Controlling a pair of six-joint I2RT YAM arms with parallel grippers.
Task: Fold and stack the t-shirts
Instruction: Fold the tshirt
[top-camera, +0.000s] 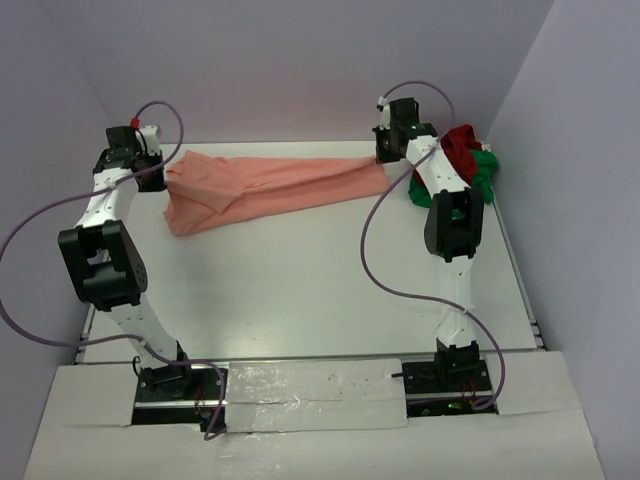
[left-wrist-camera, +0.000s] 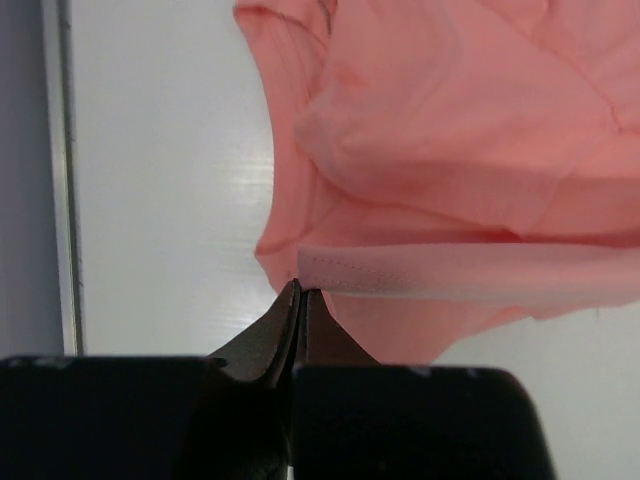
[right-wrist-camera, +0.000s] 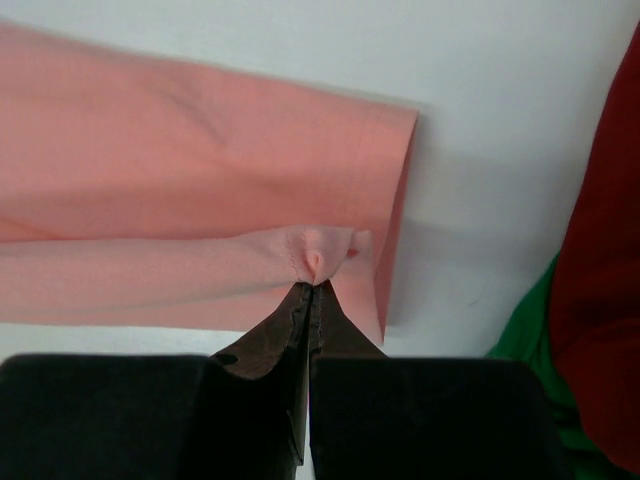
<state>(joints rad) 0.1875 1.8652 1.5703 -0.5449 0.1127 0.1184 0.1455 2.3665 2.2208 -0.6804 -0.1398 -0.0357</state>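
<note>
The salmon-pink t-shirt (top-camera: 270, 190) lies stretched along the counter (top-camera: 300, 300). The left gripper (left-wrist-camera: 298, 292) is pinched closed at its left hem, seemingly nipping cloth, while the right gripper (right-wrist-camera: 311, 288) clamps a pucker at its right end. The dark red t-shirt (top-camera: 462, 140) and green t-shirt (top-camera: 487, 180) are heaped just beyond that end.

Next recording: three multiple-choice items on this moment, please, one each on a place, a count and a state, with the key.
1. Where do the red shirt and green shirt lie? A) far right corner B) near left edge C) centre
2. How many shirts show? A) one B) two C) three
3. The left end effector and right end effector are: A) open B) shut on the pink shirt C) shut on the green shirt
Key: 1 A, both lie bunched there; 2 C, pink, red, green; 3 B, each pinches pink cloth, jaws closed.
</note>
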